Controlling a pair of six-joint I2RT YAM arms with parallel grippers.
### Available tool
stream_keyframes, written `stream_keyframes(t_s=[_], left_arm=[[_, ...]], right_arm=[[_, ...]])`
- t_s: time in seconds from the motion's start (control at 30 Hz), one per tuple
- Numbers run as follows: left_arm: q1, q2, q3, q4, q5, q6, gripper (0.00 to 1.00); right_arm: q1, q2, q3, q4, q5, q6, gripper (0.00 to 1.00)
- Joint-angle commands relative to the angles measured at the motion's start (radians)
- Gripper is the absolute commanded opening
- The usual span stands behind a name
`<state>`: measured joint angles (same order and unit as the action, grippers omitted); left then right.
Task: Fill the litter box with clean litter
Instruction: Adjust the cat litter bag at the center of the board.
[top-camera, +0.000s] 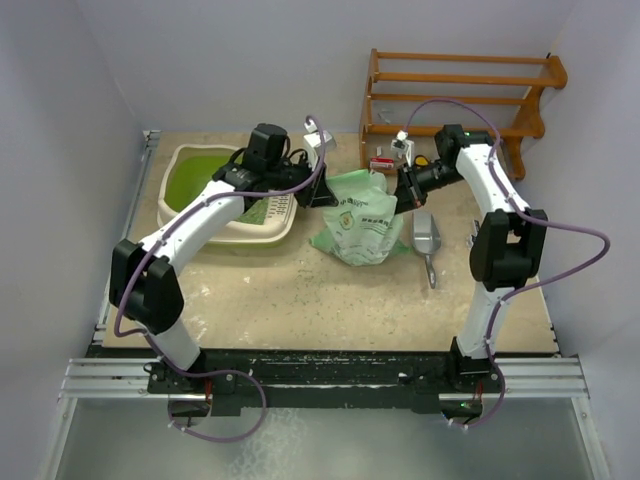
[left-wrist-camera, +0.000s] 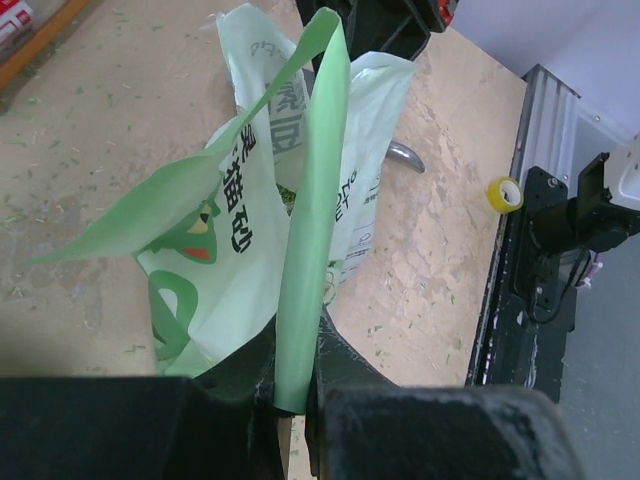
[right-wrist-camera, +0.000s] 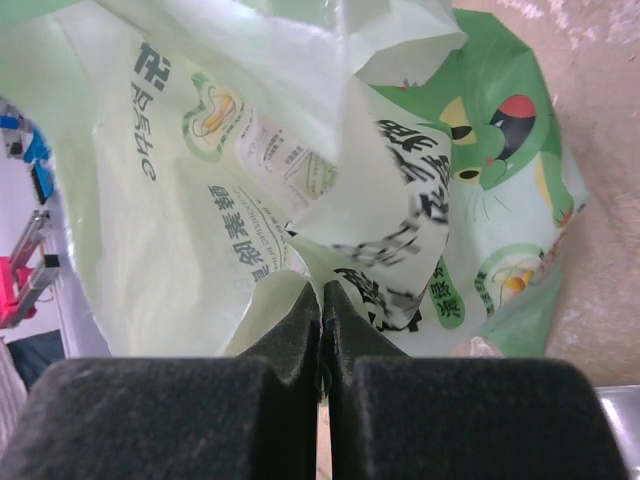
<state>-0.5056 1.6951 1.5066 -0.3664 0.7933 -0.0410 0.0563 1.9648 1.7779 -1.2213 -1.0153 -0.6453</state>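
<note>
Now: litter bag (top-camera: 358, 222) spans btwn both claws, L gripper (left-wrist-camera: 297, 390) pinched tight on its green top strip, R gripper (right-wrist-camera: 322, 318) clamped on opp. edge; litter box (top-camera: 170, 200) just left of L gripper, partly under that arm.

Both arms share one build. The left arm (top-camera: 190, 232) and the right arm (top-camera: 492, 190) have smooth white shells on the links and boxy black housings at the joints. A thin purple cable (top-camera: 600, 237) runs in loose loops along each. A small green light (top-camera: 455, 129) glows on the right arm. The left gripper (left-wrist-camera: 297, 375) and the right gripper (right-wrist-camera: 322, 305) have matte black, blocky fingers that taper to wedge tips.
</note>
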Motion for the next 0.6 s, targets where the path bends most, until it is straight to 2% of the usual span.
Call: stream_keyframes(t_s=[0.0, 0.2, 0.37, 0.4, 0.47, 0.57], left_arm=[[-0.002, -0.079, 0.003, 0.062, -0.004, -0.016, 0.03], [-0.002, -0.080, -0.017, 0.105, -0.040, -0.029, 0.03], [-0.002, -0.116, -0.073, 0.192, -0.131, -0.049, 0.05], [-0.002, -0.126, -0.079, 0.205, -0.152, -0.046, 0.09], [-0.002, -0.149, -0.086, 0.226, -0.199, -0.043, 0.35], [-0.001, -0.179, -0.090, 0.254, -0.227, -0.005, 0.52]], right_arm=[[0.004, -0.019, 0.107, 0.015, -0.030, -0.001, 0.00], [0.004, -0.064, 0.029, 0.015, -0.030, -0.001, 0.00], [0.004, -0.053, -0.027, 0.015, -0.030, -0.001, 0.00], [0.004, -0.060, -0.027, 0.015, -0.030, -0.001, 0.00], [0.004, -0.089, -0.023, 0.015, -0.030, -0.001, 0.00], [0.004, -0.150, -0.013, 0.015, -0.030, -0.001, 0.00]])
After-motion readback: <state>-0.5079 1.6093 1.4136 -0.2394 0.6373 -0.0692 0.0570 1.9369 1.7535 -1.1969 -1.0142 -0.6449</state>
